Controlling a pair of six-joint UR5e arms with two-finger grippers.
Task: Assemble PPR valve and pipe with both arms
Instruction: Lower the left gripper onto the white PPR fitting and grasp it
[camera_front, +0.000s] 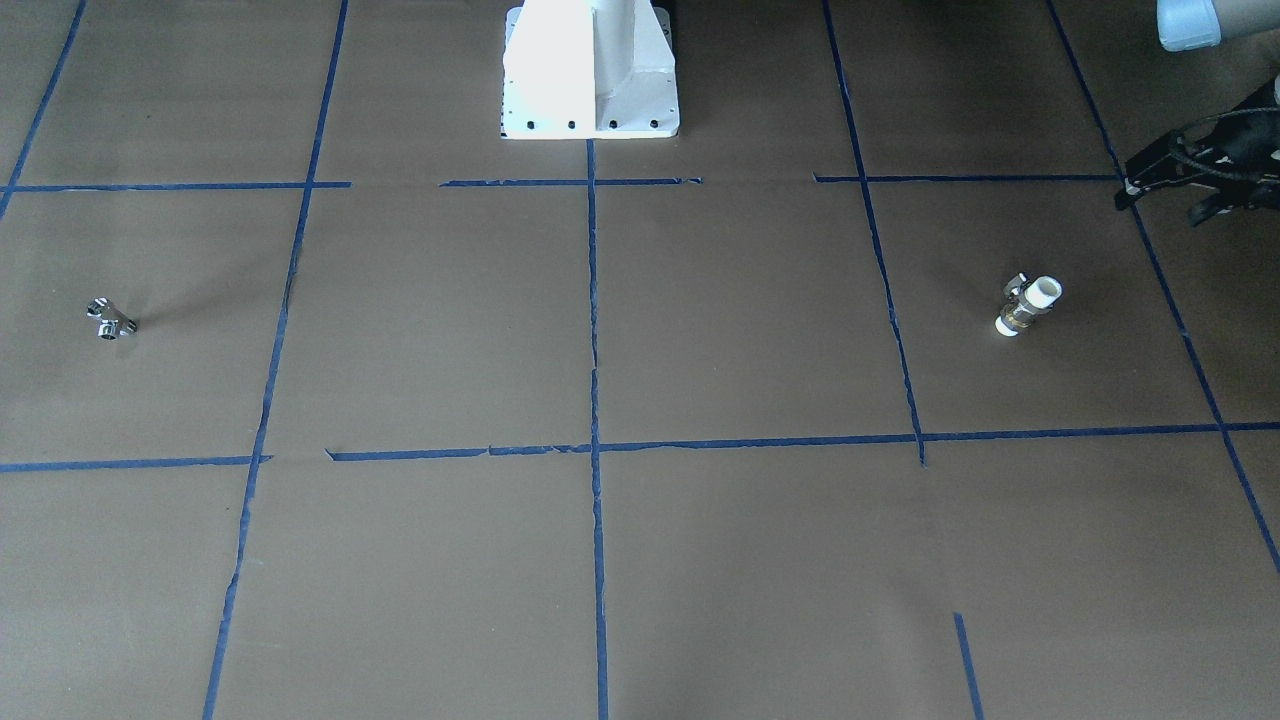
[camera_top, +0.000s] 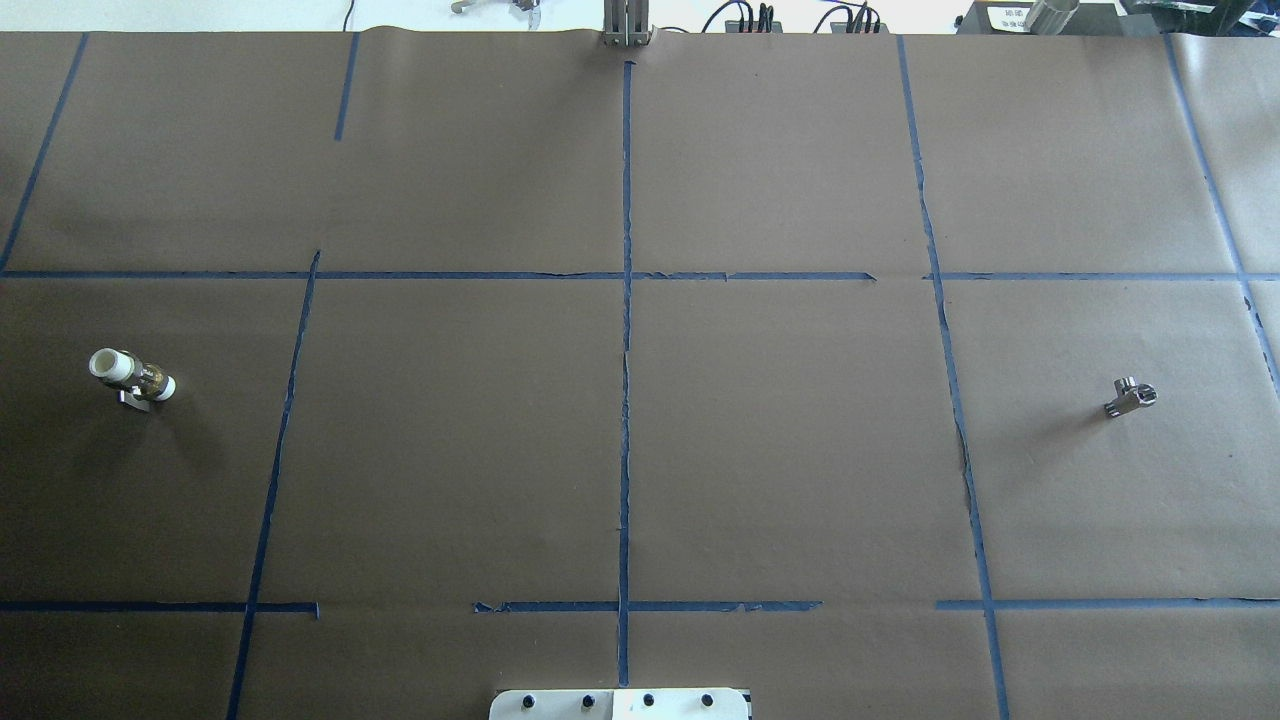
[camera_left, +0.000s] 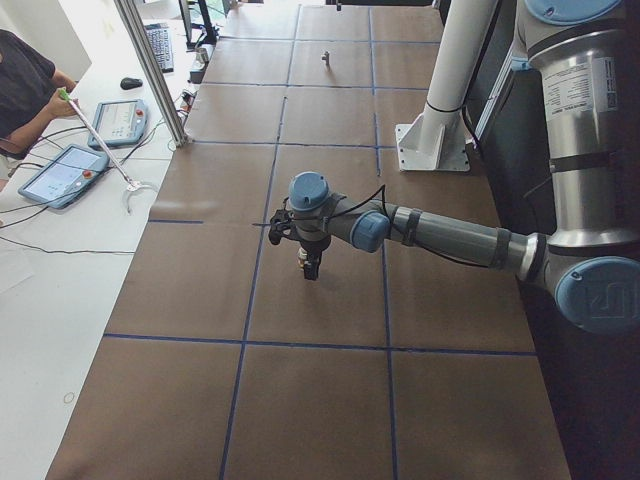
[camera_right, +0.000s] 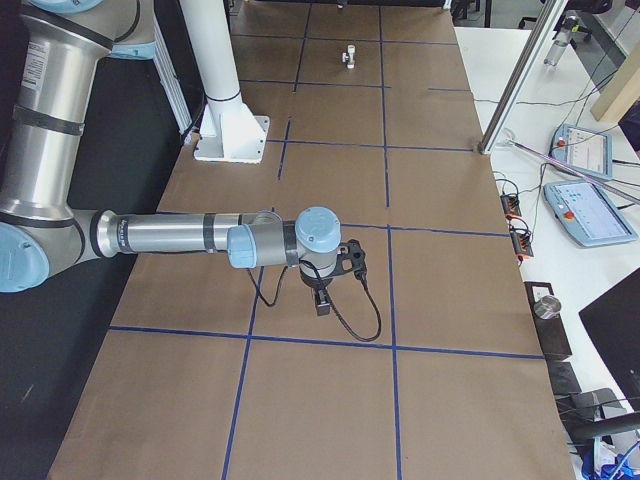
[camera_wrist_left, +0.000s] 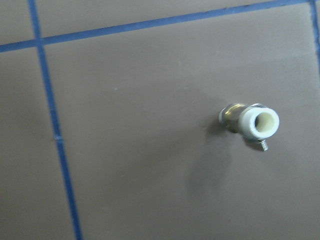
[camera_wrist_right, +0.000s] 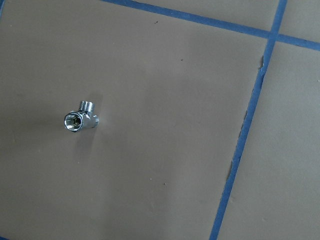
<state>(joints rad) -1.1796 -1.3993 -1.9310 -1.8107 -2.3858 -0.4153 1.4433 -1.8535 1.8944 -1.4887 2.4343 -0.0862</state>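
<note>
The valve (camera_front: 1028, 305), a brass body with white plastic ends, lies on the brown table on my left side. It also shows in the overhead view (camera_top: 130, 376) and in the left wrist view (camera_wrist_left: 250, 121). A small chrome pipe fitting (camera_front: 110, 320) lies far off on my right side, and shows in the overhead view (camera_top: 1130, 396) and the right wrist view (camera_wrist_right: 80, 119). My left gripper (camera_left: 310, 268) hangs over the valve, apart from it. My right gripper (camera_right: 322, 303) hangs over the chrome fitting. Neither wrist view shows fingers, but both grippers are open.
The white robot pedestal (camera_front: 590, 70) stands at the table's middle edge. Blue tape lines (camera_top: 626, 400) divide the brown paper into squares. An operator (camera_left: 25, 85), teach pendants (camera_left: 62, 175) and an aluminium post (camera_left: 150, 70) are beside the table.
</note>
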